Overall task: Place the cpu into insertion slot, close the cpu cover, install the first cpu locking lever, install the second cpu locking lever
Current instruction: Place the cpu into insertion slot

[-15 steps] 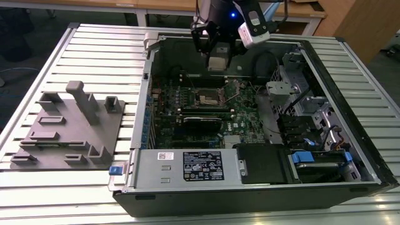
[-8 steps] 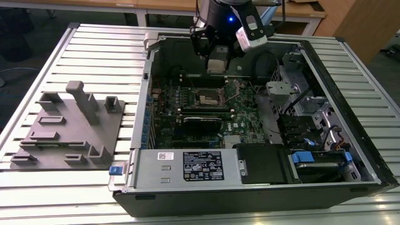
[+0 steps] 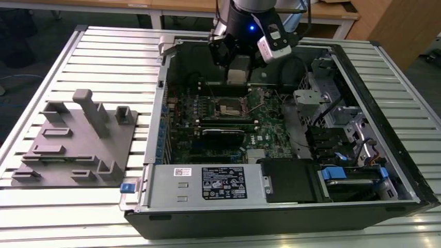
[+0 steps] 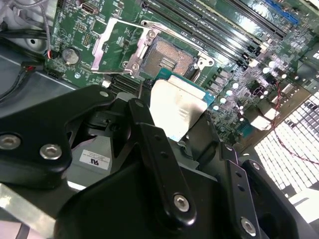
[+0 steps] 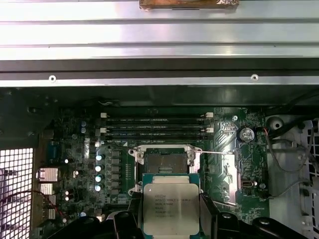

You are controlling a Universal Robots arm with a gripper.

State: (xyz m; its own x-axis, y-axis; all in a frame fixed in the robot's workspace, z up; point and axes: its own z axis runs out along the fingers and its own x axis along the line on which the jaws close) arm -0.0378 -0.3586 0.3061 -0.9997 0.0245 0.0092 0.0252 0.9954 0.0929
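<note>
Working over a table [image 3: 90, 57] of ribbed silver slats, with wooden desks [image 3: 179, 5] standing behind it and a grey moulded fixture [image 3: 76, 150] sitting at the exterior view's left of an open black computer case [image 3: 386, 170]. Reaching down into the far end of that case, above the green circuit board [image 3: 269, 134]. Clamping the cpu [image 5: 170, 209] by two opposite edges, with the gripper [image 5: 170, 214] jaws closed in to the chip's width and the black fingers [image 5: 133, 211] pressing on either side (pale metal top facing the first wrist view, carrying a few rows of small dark print). Holding the chip off the board, just beside the insertion slot [image 5: 164, 162] and not seated in it. Leaving the slot's dark centre bare inside its silver rim, with the cpu cover [image 4: 112, 45] standing swung open at one side in the second wrist view. Showing a black-and-white printed label [image 3: 224, 183] on the silver box at the case's near end, its text being too small to make out.
</note>
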